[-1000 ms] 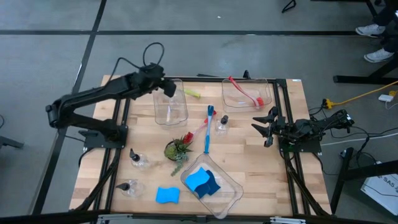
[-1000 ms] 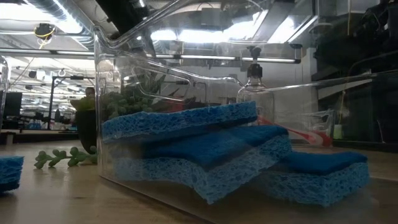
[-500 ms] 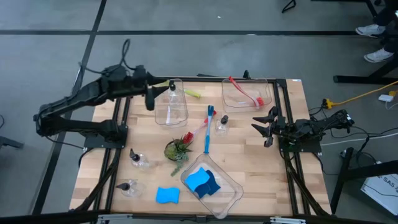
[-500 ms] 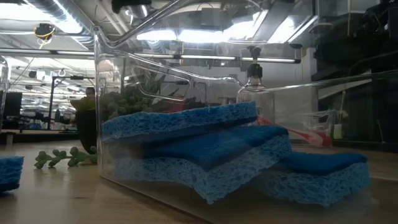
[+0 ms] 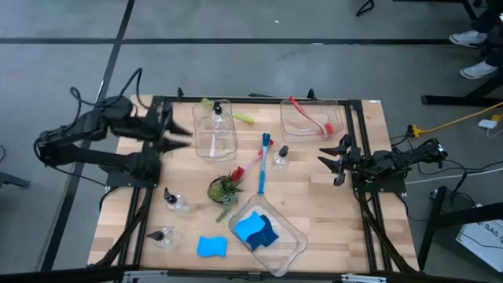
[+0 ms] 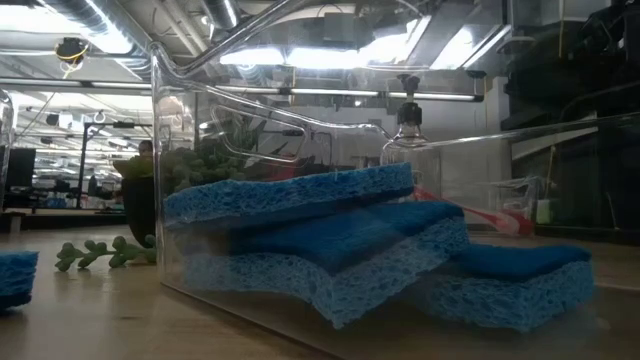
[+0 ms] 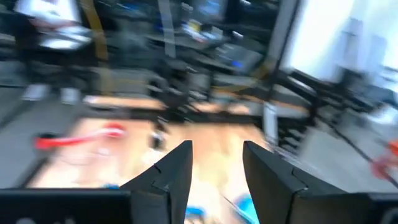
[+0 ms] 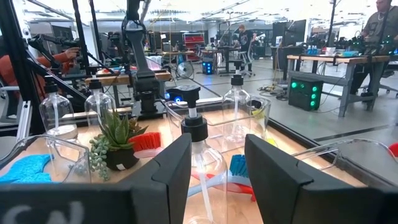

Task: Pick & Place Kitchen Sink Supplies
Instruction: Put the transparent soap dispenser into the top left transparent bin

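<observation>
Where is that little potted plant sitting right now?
From above, the potted plant stands near the middle of the table, just left of the blue brush and just above the clear bin holding blue sponges.

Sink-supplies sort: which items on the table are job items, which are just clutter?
Job items:
- blue sponges: one loose, others in front bin
- pump bottles
- blue brush
- red brush
- yellow-green brush

Just lying about:
- potted plant
- clear bins
</observation>
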You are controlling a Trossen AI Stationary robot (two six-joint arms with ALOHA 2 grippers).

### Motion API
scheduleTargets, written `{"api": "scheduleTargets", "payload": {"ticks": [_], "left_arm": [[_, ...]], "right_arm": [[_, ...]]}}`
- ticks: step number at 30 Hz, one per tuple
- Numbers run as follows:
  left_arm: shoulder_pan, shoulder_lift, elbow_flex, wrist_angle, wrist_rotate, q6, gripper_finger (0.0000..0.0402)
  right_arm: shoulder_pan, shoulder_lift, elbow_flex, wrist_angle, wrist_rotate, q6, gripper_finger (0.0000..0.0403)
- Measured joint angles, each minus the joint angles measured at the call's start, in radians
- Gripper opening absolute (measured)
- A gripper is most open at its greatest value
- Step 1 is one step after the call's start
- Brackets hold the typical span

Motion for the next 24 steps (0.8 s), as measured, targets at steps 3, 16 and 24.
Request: {"api": "scheduleTargets", "payload": {"ticks": [3, 16, 24], "left_arm": [[-0.053, -0.062, 0.0, -0.101, 0.062, -0.011, 0.0125], [-0.218, -0.177, 0.0, -0.375, 0.13, -0.113, 0.0047], [-0.295, -0.123, 0.0, -0.504, 0.043, -0.119, 0.0002]], "right_arm": [[0.0, 0.0, 0.0, 0.0, 0.0, -0.003, 0.0149], [0.0, 0.0, 0.0, 0.0, 0.0, 0.0, 0.0149], [0.0, 0.0, 0.0, 0.0, 0.0, -0.003, 0.0149]]}}
